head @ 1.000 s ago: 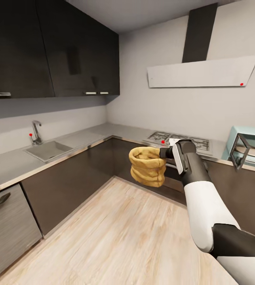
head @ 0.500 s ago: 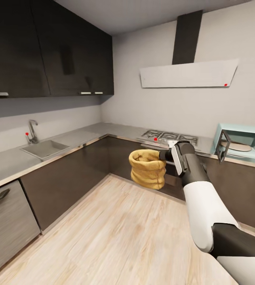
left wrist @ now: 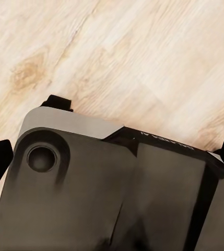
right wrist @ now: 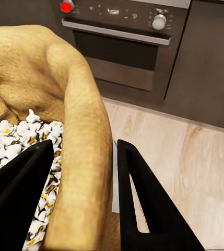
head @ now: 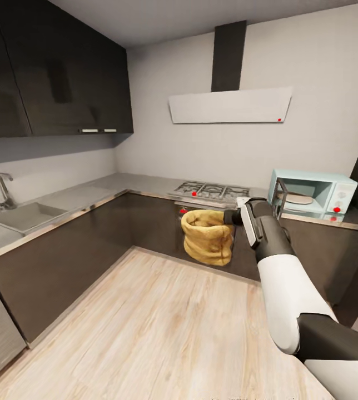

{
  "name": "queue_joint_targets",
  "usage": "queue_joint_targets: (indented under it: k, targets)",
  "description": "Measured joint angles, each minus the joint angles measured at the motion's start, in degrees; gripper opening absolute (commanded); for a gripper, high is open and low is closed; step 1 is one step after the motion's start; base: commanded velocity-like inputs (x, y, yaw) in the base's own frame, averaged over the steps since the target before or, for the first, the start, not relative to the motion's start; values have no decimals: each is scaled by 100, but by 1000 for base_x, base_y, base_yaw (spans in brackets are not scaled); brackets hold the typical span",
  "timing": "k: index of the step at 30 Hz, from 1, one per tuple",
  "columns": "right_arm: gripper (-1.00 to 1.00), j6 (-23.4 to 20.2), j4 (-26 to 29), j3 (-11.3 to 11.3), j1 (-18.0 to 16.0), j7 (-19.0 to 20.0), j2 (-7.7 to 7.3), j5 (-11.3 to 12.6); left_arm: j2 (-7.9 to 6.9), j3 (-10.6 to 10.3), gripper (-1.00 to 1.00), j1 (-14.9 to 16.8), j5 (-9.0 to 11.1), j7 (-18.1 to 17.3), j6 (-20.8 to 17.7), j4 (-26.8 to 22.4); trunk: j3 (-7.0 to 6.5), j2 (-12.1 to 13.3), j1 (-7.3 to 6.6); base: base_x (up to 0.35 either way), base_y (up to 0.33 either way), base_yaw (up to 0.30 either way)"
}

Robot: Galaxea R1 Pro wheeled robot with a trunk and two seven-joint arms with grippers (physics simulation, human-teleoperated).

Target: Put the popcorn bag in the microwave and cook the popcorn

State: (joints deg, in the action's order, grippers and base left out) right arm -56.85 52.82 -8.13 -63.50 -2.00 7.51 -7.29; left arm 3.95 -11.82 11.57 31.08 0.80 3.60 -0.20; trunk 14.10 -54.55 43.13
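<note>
Since a second ago the whole view has swung right: sink slides off to the left, microwave (head: 311,195) comes fully into frame, so the camera turned, not the kitchen. Bag sits in the same spot relative to my arm.

Popcorn bag (head: 207,235) hangs in the air ahead of me, over the wood floor (head: 162,328), in front of the dark cabinets below the hob (head: 211,190). Right gripper (head: 233,215) is clamped on its rolled rim: in the right wrist view one finger (right wrist: 15,193) sits inside against the white popcorn (right wrist: 18,137), the other outside, paper wall pinched between.

I judge the bag soft and light, crumpled paper that folds and sags, so the rim roll is the sensible hold; a squeeze on the belly would crush it. Keep it upright or it spills.

Microwave stands on the countertop (head: 318,221) to the right, door swung open, tray showing. Built-in oven (right wrist: 123,39) lies straight past the bag.

Left gripper's state I cannot tell; the left wrist view gives dark robot body (left wrist: 112,193) over floor.
</note>
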Motion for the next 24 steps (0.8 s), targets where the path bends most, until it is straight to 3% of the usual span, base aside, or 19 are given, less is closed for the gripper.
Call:
queue_joint_targets:
  k: [10, 24]
  targets:
    - [-100, 0, -11, -4, 1, -2, -3, 3, 0, 0, 100, 0, 0, 0, 0, 0, 0, 0, 0, 0, 0, -286]
    - [-100, -11, -20, -6, 1, 2, -182, -16, -1, 0, 100, 0, 0, 0, 0, 0, 0, 0, 0, 0, 0, -286]
